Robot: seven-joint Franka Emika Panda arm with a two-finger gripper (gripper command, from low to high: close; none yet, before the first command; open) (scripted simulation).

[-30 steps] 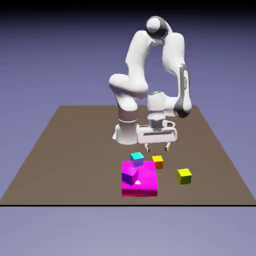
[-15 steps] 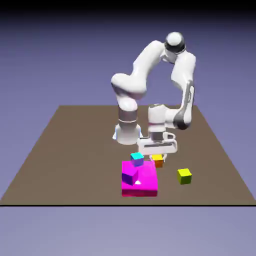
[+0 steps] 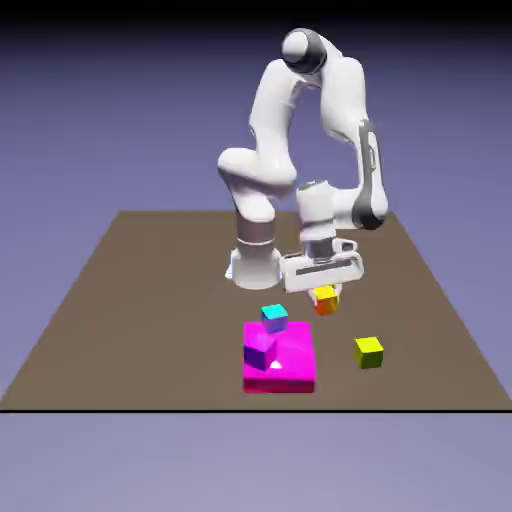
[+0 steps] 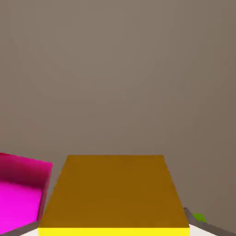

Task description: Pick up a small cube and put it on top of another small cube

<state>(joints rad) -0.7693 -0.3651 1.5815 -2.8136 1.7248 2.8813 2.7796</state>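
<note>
So since a moment ago the arm has come back up off the bench, and the small cube came up with it instead of sitting beside the pink block. My gripper is pinching that small cube now, and it hangs clear of the bench surface, up and to the exterior view's right of the cyan cube.

What worries me from here: in the hand view the cube fills the bottom middle and hides my finger tips, so I can't tell how deep the hold is. If it's shallow, the cube could twist or slip out during the carry.

Next worry is the neighbourhood. The cyan cube sits right at the back of the magenta block, with a purple cube on top of that block. Coming in low could knock one of them. The yellow-green cube stands apart, so it looks like the safer landing spot. An off-centre drop would tip the stack.
</note>
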